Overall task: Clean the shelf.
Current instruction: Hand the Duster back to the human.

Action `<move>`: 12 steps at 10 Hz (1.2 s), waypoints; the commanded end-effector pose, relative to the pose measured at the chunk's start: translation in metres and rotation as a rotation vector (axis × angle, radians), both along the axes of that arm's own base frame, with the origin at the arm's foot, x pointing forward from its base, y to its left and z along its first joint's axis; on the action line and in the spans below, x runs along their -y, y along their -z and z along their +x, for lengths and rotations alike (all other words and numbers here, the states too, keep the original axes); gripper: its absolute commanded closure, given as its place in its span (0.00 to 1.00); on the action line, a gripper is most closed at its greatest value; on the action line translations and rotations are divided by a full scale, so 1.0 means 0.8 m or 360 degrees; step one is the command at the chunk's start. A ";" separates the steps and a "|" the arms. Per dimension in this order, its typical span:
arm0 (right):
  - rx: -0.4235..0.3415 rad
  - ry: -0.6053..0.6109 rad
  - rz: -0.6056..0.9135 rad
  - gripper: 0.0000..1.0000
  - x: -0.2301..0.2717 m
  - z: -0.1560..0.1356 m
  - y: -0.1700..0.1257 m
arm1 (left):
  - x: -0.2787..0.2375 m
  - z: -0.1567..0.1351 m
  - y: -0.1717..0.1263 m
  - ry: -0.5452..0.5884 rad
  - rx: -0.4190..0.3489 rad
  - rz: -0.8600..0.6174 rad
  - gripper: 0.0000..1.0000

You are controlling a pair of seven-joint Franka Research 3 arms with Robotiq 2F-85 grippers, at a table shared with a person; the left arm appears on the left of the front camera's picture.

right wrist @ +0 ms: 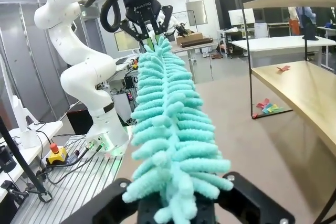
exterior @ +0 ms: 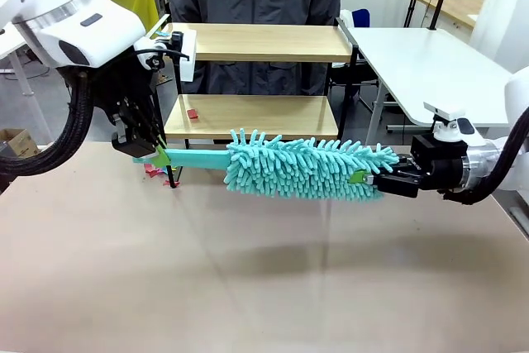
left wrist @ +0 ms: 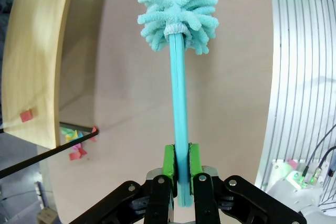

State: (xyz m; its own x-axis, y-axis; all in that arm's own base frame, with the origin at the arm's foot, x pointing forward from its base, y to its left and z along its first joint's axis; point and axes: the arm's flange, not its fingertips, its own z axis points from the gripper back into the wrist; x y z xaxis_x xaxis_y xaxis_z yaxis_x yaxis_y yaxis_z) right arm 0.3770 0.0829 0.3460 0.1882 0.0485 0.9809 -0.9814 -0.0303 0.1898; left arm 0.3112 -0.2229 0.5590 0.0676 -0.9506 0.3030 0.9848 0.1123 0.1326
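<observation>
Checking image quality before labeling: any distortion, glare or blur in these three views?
Front view: sharp, even light, soft shadow under the duster. Left wrist view: wide-angle lens bows the shelf board. Right wrist view: nearest duster fibres slightly soft, ceiling-light glare top left.

Left gripper (exterior: 159, 155) low, jaws clamped; right gripper (exterior: 369, 178) level, pointing left, jaws closed.

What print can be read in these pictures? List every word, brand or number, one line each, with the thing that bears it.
"ROBOTIQ": white lettering on the black body of the left gripper, seen in the right wrist view; small, only just readable.
Nothing to read on the teal fluffy microfibre duster, or on the two-tier wooden shelf with a black metal frame.
</observation>
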 end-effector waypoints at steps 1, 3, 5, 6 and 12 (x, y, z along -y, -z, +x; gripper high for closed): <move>0.0049 -0.0022 0.0029 1.00 -0.001 -0.016 0.005 | 0.000 -0.004 -0.004 -0.0007 -0.0011 -0.0030 0.87; 0.0053 -0.0043 0.0021 1.00 0.000 -0.016 0.006 | 0.000 -0.004 -0.004 -0.0007 -0.0011 -0.0030 0.87; 0.0087 -0.0058 0.0007 1.00 0.000 -0.016 0.006 | 0.000 -0.004 -0.004 -0.0007 -0.0011 -0.0030 0.87; 0.0101 -0.0071 0.0008 1.00 0.000 -0.016 0.006 | 0.000 -0.004 -0.004 -0.0007 -0.0011 -0.0030 0.87; 0.0035 -0.0031 -0.0001 1.00 -0.001 -0.002 0.003 | -0.031 -0.012 -0.022 0.0004 0.0002 -0.0278 0.25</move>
